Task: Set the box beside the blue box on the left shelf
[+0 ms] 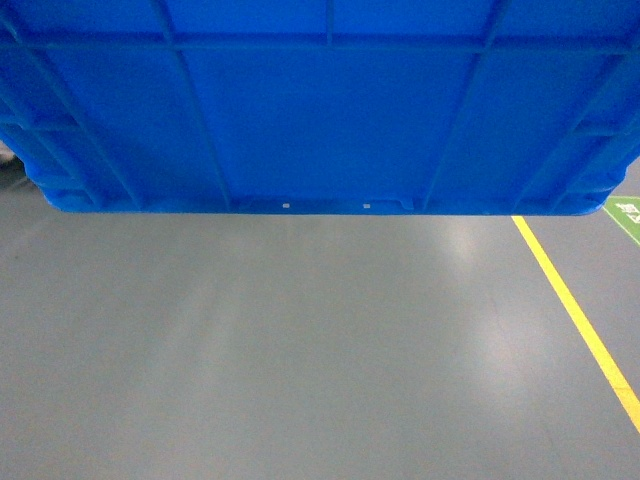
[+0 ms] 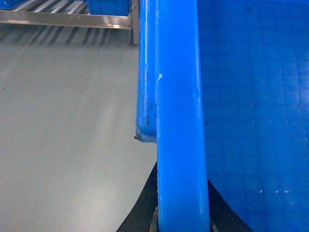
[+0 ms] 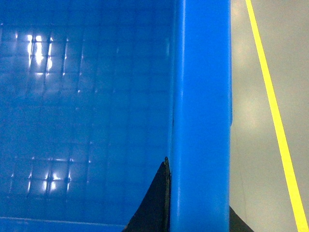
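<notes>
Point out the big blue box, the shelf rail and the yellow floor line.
box point(image 1: 330, 110): head view, on its ribbed outer wall.
left shelf point(image 2: 63, 19): left wrist view, on the flat steel front rail.
yellow floor line point(image 1: 580, 320): head view, on the painted stripe at right.

Grey floor point(image 1: 300, 340), smooth and faintly glossy, with a yellow line point(image 1: 575, 310) painted on it running outward past the right-hand jaws and a green marking point(image 1: 625, 212) at its far right edge. Beyond and to the left of the left-hand jaws stands the silver shelf point(image 2: 63, 19), its flat front rail backed by lanes of rollers. A small blue crate point(image 2: 108, 6) rests on those rollers.
</notes>
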You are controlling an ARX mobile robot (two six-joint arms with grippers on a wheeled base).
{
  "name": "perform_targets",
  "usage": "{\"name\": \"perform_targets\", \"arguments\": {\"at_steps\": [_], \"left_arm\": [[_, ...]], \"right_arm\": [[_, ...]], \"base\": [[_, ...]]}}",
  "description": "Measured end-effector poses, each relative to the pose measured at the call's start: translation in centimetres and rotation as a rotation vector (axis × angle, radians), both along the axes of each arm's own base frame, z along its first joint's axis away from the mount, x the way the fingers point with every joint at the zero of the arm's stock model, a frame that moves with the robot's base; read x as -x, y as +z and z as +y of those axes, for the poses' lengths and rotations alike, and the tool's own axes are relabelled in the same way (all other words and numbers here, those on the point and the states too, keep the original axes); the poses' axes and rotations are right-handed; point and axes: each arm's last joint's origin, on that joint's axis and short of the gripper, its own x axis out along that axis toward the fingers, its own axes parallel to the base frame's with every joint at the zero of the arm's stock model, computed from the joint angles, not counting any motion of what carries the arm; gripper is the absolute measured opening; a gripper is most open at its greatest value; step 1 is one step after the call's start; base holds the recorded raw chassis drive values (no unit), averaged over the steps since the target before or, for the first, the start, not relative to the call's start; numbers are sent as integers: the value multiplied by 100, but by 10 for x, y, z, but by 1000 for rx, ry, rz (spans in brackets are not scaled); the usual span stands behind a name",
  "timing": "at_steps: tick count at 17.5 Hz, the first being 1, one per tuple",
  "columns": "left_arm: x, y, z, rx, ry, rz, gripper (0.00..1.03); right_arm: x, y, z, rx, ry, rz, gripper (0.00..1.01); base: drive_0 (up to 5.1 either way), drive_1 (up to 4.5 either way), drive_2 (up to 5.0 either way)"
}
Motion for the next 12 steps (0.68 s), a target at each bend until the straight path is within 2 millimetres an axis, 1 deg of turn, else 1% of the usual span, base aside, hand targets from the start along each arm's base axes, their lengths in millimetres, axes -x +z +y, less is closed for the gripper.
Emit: {"name": "perform_targets", "arguments": {"at_steps": [12], "left_arm": [[0, 0, 0, 0, 0, 1, 5]], "right_arm": [[0, 0, 0, 0, 0, 0, 7]], "base": [[-3, 418, -424]]}}
